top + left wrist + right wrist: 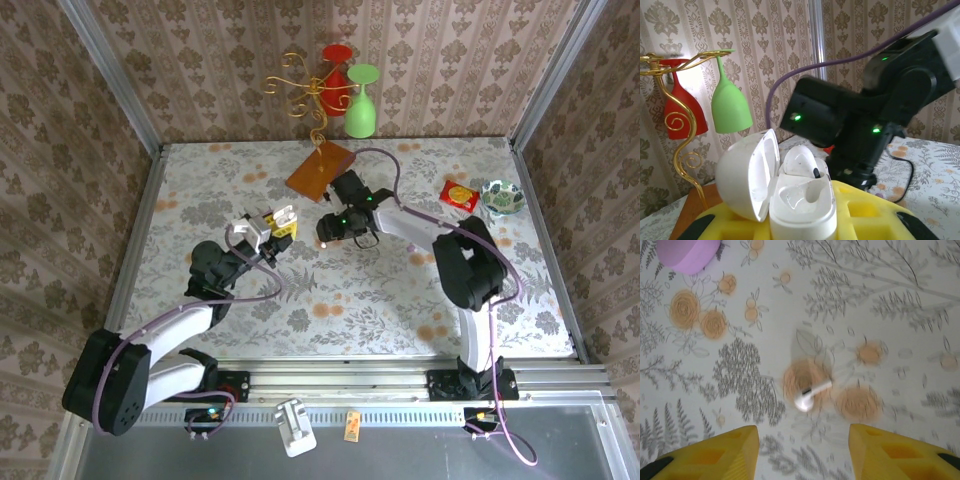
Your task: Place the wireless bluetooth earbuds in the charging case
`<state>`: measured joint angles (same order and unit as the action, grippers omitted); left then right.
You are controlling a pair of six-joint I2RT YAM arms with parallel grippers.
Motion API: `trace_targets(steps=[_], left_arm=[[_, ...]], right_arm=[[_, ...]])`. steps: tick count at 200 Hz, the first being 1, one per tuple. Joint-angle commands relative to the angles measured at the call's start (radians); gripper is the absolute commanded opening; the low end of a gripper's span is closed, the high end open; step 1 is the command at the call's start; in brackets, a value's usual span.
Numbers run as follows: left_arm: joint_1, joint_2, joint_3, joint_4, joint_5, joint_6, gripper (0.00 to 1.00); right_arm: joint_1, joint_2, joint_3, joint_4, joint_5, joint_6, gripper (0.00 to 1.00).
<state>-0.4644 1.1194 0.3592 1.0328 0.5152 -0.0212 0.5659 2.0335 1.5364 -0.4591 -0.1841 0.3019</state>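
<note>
Meanwhile, left end effector [280, 224] clamps charging case [800, 200]; right end effector [802, 440] gapes above earbud [810, 394].

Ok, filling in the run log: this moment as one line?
left fingers: shut on charging case | case: lid open, one earbud seated | right fingers: open, over loose earbud lying on table
</note>
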Motion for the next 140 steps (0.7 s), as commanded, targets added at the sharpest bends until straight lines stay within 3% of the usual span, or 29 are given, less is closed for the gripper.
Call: trace_targets(steps=[1,62,140], left_arm=[[-0.014,-0.010,-0.006,-0.016,0.002,0.017,0.00],[-0.037,-0.020,-0.005,-0.034,-0.014,0.026,0.00],[-0.048,0.009,-0.005,-0.011,-0.018,0.029,0.00]], right_arm=[[-0.001,0.099,0.107,-0.073,-0.028,-0.055,0.51],[-0.001,0.314,0.359,-0.226,-0.111,-0.127,0.50],[0.016,0.150,0.136,-0.189,-0.151,-0.110,0.44]])
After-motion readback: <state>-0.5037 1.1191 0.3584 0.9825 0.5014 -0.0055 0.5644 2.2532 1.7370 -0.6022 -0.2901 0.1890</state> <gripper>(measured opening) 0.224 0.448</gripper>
